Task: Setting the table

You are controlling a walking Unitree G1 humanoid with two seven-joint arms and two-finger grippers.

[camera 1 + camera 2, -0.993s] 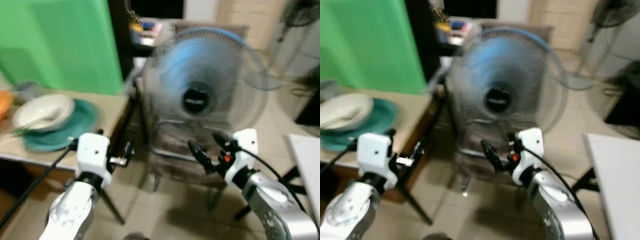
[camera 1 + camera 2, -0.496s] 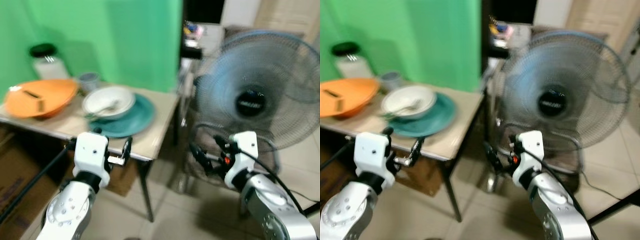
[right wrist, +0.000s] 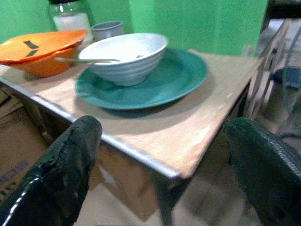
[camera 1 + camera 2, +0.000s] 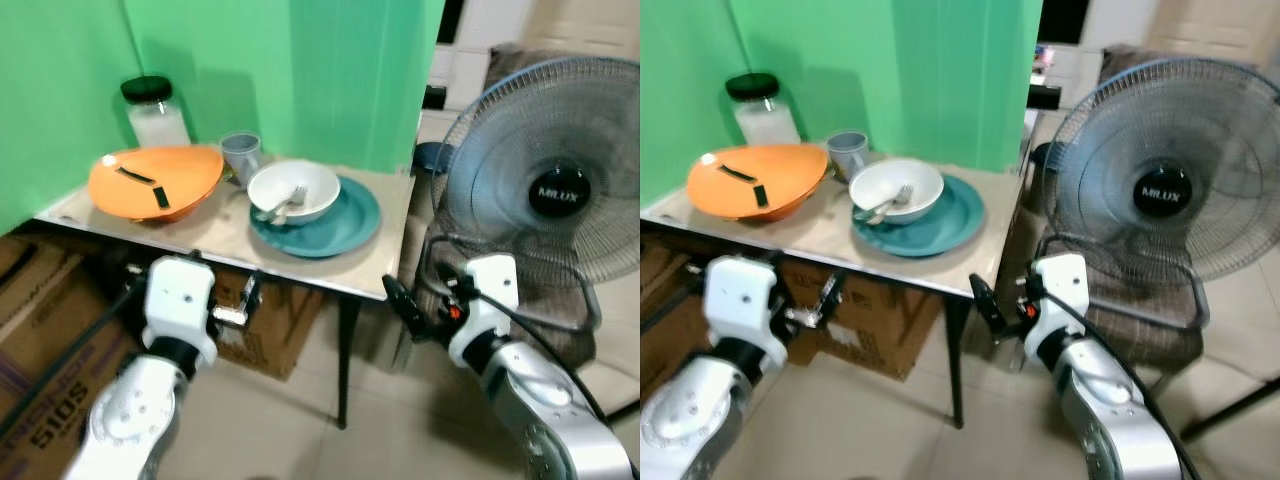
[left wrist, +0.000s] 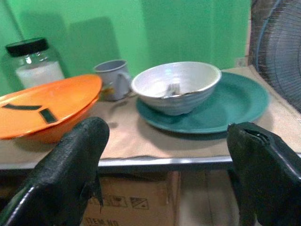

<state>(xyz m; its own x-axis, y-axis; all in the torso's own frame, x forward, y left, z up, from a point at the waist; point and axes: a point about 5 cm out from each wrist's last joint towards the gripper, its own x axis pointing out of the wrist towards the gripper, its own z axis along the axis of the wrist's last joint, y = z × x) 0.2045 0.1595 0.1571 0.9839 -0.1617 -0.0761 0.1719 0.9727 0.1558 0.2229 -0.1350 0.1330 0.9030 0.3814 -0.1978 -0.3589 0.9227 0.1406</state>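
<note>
A white bowl [image 4: 293,190] with a metal utensil [image 4: 285,203] in it sits on a teal plate [image 4: 350,220] on a small beige table [image 4: 392,262]. To their left are a tilted orange bowl [image 4: 155,180], a grey cup [image 4: 241,157] and a black-lidded jar [image 4: 155,110]. My left gripper [image 4: 250,295] is held just in front of the table, above tabletop height, open and holding nothing. At the table's right corner, my right gripper [image 4: 400,298] is also open with nothing between its fingers. Both wrist views look across the tabletop at the plate [image 3: 155,80] and bowl [image 5: 176,92].
A standing fan [image 4: 555,190] is close on the right, above a checked chair seat [image 4: 520,310]. Cardboard boxes [image 4: 50,340] fill the space under the table. A green backdrop [image 4: 300,70] hangs behind it. Tiled floor [image 4: 300,430] lies in front.
The camera has swung left, so the fan shifted to the right and the table with its dishes came into full view. Both arms have moved along with the camera, grippers still open.
</note>
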